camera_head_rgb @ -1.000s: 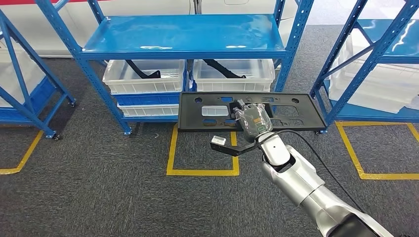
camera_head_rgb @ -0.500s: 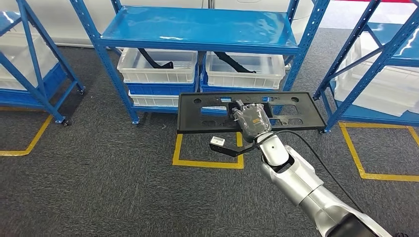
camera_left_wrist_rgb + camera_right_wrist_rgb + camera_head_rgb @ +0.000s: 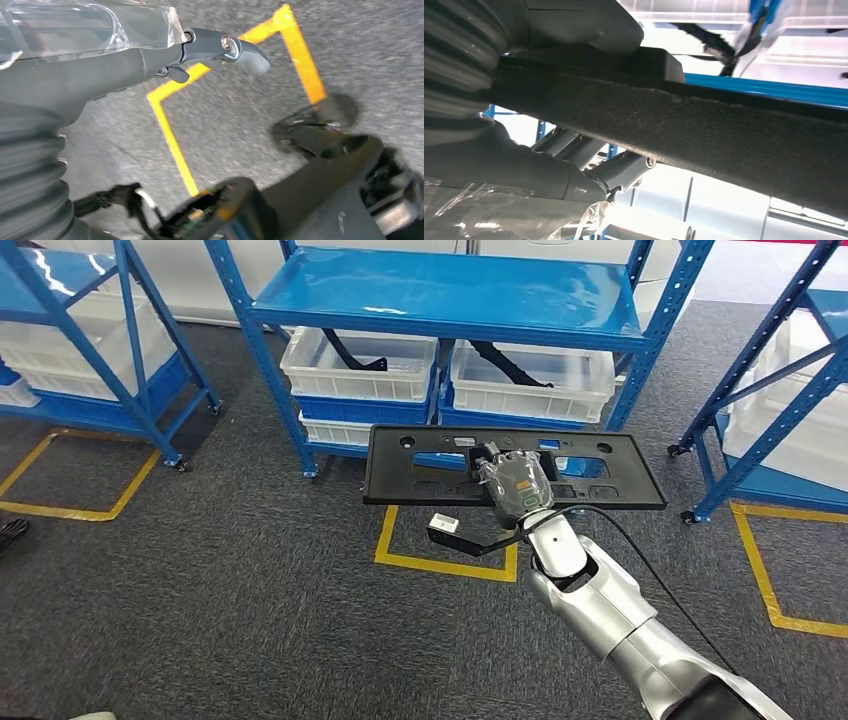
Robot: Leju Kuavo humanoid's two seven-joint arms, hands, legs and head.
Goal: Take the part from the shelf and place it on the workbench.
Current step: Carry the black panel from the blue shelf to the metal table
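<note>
Right robot hand (image 3: 515, 483) gripping black part (image 3: 420, 470), fingers hidden beneath

Between my right hand's (image 3: 513, 483) fingers I see the flat black matt plastic panel (image 3: 420, 470), its edge rough and grainy close up. Clear crinkled film wraps the hand. Beyond the fingertips stand glossy blue painted metal shelves (image 3: 440, 290) and translucent white plastic bins (image 3: 345, 380); beneath them, coarse grey carpet (image 3: 200, 570).
</note>
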